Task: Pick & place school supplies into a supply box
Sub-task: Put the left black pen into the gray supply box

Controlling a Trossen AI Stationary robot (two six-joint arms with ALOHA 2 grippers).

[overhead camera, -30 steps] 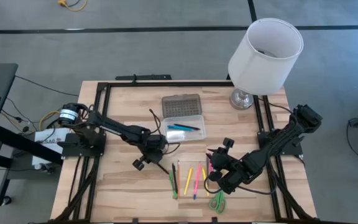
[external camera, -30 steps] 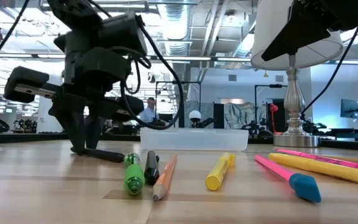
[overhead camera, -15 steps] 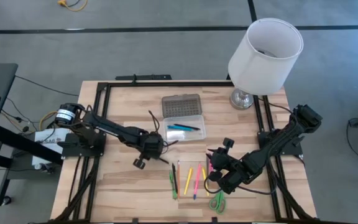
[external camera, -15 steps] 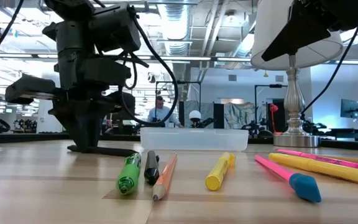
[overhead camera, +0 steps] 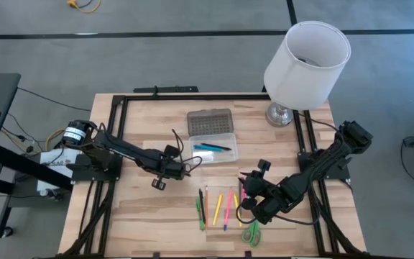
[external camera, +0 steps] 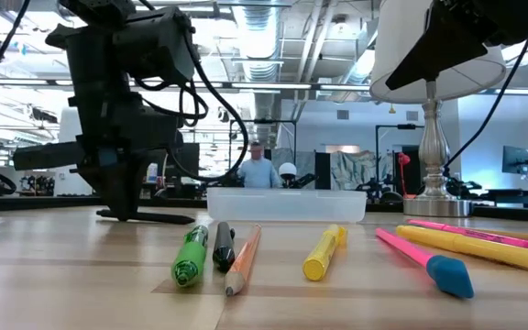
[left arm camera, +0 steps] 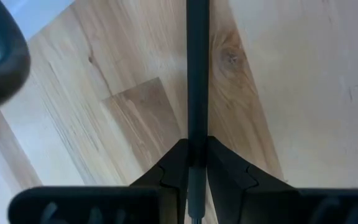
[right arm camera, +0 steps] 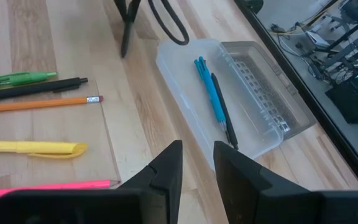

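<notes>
Left gripper [overhead camera: 180, 170] sits at mid-table, just left of the supply box [overhead camera: 213, 147]; its arm reaches in low from the left edge. In the left wrist view its fingers [left arm camera: 173, 168] are pinched tight on one thin dark pen [left arm camera: 196, 68], which lies level just above the wood.

Supply box: one, lid [overhead camera: 209, 121] folded open toward the far side. Contents: two items, a blue pen [right arm camera: 209, 90] and a dark pen [right arm camera: 222, 112].

On the table [overhead camera: 142, 208], near edge: a green marker [external camera: 188, 255], a black pen [external camera: 222, 246], an orange pencil [external camera: 244, 258], two yellow highlighters [external camera: 323, 251], pink markers (count uncertain), and one pair of green-handled scissors [overhead camera: 252, 234].

Right gripper [overhead camera: 244, 208] hovers over the right end of that row, arm slanting in from the right; fingers a narrow gap apart, holding nothing.
</notes>
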